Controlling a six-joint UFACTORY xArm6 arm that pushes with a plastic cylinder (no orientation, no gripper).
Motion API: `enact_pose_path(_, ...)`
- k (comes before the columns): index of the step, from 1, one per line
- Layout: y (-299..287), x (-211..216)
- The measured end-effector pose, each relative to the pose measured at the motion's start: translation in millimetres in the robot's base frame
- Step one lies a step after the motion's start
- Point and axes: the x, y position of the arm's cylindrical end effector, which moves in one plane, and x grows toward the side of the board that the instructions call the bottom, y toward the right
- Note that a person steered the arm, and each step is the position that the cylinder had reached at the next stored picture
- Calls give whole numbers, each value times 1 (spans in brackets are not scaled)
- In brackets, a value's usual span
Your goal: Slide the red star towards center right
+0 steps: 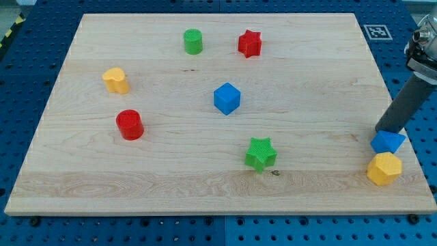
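Resting tip [379, 130] against blue block [388, 142], board's [307, 191] right edge | no pincer, bare rod, nothing held | red star [250, 44] well apart at top, untouched, needing push from its upper-left.

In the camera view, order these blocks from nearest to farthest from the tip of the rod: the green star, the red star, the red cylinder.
My tip is at the view's right edge.
1. Green star, bottom centre.
2. Red star, top centre.
3. Red cylinder, on the left.
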Motion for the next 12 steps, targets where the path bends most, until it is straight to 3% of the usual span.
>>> enact_pose_path(2,0,11)
enact_pose_path(3,-18,-15)
enact_pose_path(5,-42,-119)
enact_pose_path(7,-43,-197)
enact_pose_path(8,-76,-234)
enact_pose_path(10,-165,-277)
enact_pose_path(12,-182,-278)
